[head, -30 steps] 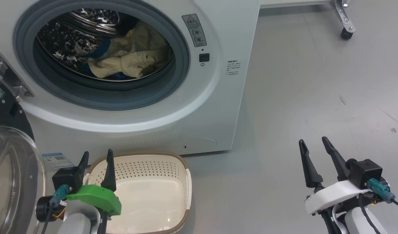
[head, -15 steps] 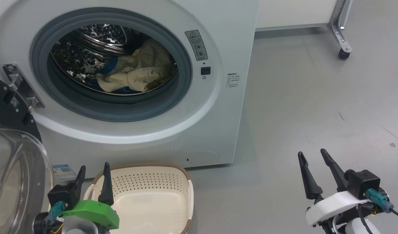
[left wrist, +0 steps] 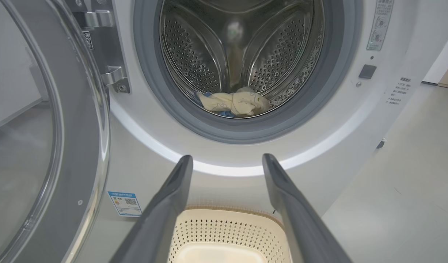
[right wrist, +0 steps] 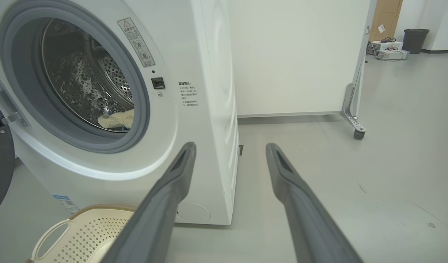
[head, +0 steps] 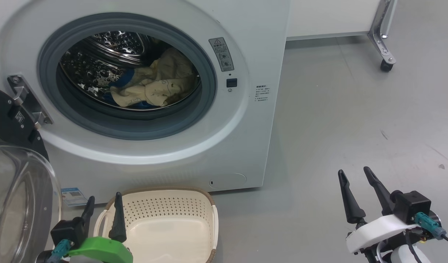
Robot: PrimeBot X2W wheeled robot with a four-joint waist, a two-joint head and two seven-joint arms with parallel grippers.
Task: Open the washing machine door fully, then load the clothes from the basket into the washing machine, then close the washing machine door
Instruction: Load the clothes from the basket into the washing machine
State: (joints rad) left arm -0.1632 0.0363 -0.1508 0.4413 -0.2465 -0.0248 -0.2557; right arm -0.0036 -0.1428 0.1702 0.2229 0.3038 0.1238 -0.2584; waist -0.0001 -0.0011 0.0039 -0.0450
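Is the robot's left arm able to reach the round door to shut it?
Probably yes: the washing machine door hangs open just beside the open left pincer, with nothing between them.

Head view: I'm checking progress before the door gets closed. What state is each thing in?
washing machine door: fully open, at the left.
clothes: inside the drum.
basket: on the floor, nothing visible inside.
left pincer: open, holding nothing.
right pincer: open, holding nothing.
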